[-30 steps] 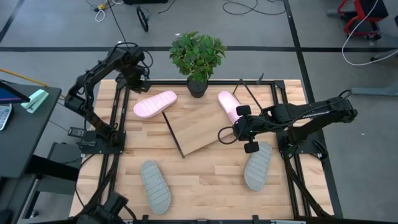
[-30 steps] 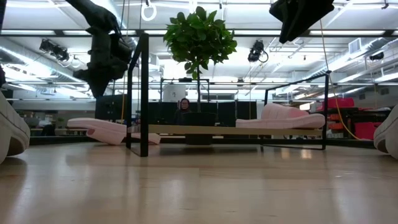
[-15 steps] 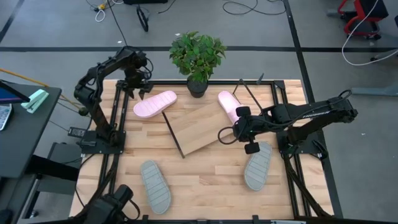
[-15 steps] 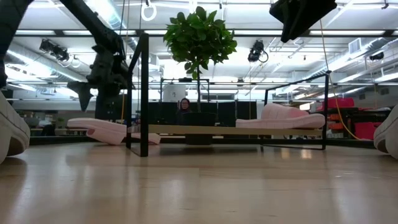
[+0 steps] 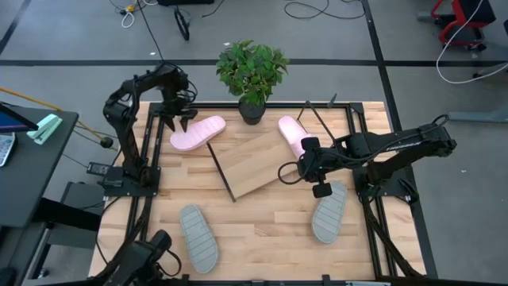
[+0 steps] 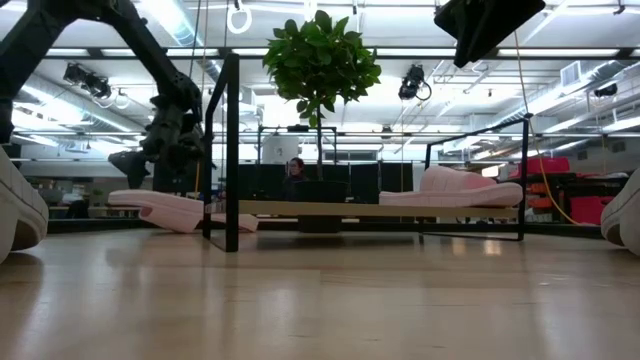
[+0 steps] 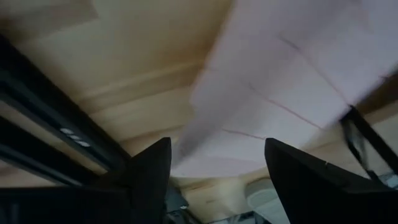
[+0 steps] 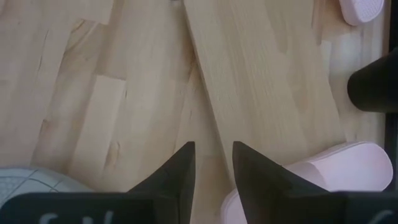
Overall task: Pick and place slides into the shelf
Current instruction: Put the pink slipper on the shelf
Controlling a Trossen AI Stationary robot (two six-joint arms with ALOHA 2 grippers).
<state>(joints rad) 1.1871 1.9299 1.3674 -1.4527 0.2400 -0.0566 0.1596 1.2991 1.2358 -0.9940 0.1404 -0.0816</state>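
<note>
One pink slide lies on the table by the far left corner, left of the shelf. My left gripper hovers just over its left end, open, the pink foam ahead of its fingers. The other pink slide rests on the shelf's far right end. My right gripper hangs over the shelf's right edge, fingers a narrow gap apart, holding nothing. Two grey slides lie sole-up near the near edge.
A potted plant stands at the middle of the far edge, just behind the shelf. Black frame posts rise at the table's edges. Bare wood lies between the two grey slides. A person sits far behind the table.
My left gripper has come down and toward the near edge, from above the far left corner to just over the left pink slide. My right arm and all the slides have kept still.
</note>
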